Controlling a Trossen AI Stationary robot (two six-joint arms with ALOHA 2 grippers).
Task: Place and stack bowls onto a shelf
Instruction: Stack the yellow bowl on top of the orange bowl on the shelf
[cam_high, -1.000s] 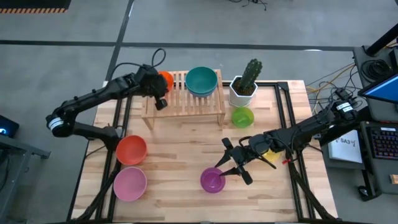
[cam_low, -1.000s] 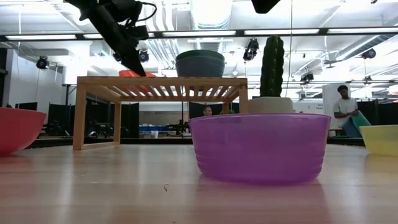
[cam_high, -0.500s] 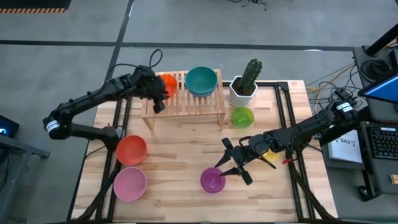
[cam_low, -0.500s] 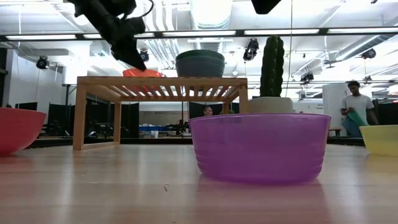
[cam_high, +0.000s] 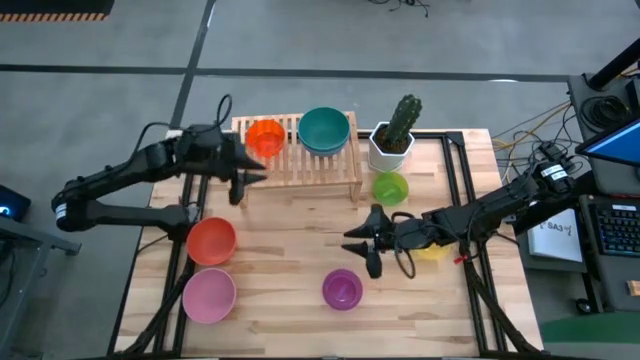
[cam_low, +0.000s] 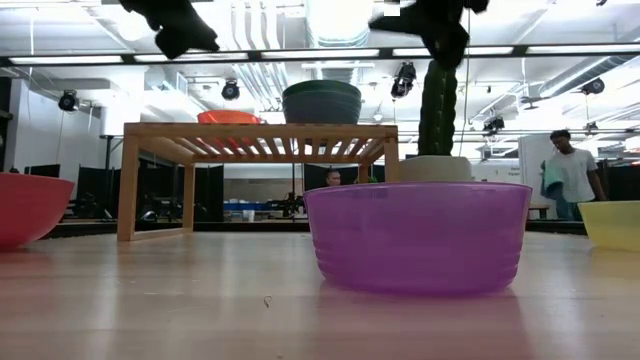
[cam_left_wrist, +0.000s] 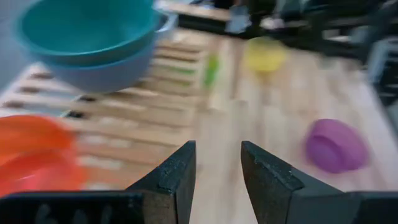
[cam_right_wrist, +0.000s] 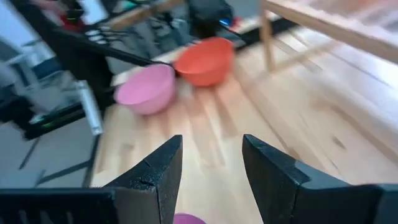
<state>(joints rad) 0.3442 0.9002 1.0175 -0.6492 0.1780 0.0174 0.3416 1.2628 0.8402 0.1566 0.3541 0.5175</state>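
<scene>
- Since a second ago the left gripper (cam_high: 243, 178) has let go of the orange bowl (cam_high: 265, 134) and drawn back off the shelf (cam_high: 340, 168); it now hangs by the shelf's near left corner, its fingers (cam_left_wrist: 176, 172) spread with nothing between them.
- The right gripper (cam_high: 366, 243) has moved away from the purple bowl (cam_high: 342, 289) and sits above bare table (cam_high: 290, 240), jaws spread and empty.
- The orange bowl rests on the shelf's left end; the teal bowl (cam_high: 324, 128) sits nested in a blue bowl (cam_left_wrist: 102, 73) at the shelf's right end.
- On the table: a red-orange bowl (cam_high: 211, 241) and a pink bowl (cam_high: 208, 296) at the left, the purple bowl near the front, a lime green bowl (cam_high: 390, 187) by the cactus pot (cam_high: 391, 147), and a yellow bowl (cam_low: 612, 224) partly under the right arm.
</scene>
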